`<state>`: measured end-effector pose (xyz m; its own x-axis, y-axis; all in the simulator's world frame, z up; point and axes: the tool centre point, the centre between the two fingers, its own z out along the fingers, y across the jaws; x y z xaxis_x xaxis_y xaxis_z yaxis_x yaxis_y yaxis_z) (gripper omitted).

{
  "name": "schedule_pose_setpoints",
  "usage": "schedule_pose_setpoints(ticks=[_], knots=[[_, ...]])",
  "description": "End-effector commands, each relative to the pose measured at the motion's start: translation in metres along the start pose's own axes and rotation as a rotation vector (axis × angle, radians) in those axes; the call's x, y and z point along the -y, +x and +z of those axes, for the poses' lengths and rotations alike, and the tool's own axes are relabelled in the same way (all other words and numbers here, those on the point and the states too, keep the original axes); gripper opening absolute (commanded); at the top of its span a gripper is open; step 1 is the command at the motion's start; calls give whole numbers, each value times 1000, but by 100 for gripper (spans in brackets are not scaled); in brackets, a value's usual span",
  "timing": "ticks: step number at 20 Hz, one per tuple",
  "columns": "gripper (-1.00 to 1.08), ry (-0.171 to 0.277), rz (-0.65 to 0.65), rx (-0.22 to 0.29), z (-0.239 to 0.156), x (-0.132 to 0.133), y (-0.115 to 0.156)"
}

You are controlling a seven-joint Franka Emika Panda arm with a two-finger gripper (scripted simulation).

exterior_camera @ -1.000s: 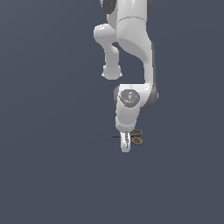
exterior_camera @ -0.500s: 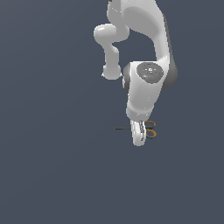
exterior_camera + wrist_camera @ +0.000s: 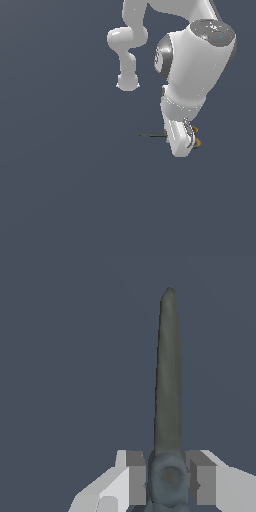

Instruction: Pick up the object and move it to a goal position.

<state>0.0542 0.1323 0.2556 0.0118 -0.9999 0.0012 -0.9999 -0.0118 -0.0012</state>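
The scissors [image 3: 152, 135] show in the exterior view as thin dark blades sticking out toward that view's left, with the orange-yellow ring handles peeking out on the far side of the hand. My gripper [image 3: 181, 144] is shut on them near the pivot and holds them above the grey floor. In the wrist view the dark blades [image 3: 167, 371] run straight away from the camera, and my gripper [image 3: 169, 478] has its two fingers pressed against the pivot from both sides. The handles are hidden in the wrist view.
The white arm [image 3: 195, 65] fills the upper part of the exterior view's right. A plain dark grey floor [image 3: 65, 190] lies all around with nothing else on it.
The arm has moved toward the exterior view's right and nearer the camera, carrying the scissors with it. The grip on the scissors has not changed.
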Motion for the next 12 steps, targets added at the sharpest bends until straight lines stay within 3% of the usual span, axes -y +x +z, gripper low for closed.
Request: schedule_pose_setpoints(ticks=[1,12], knots=[[-100,-1,0,0,-16,3,-6],[-100,-1,-1,1,-43,8,-17]])
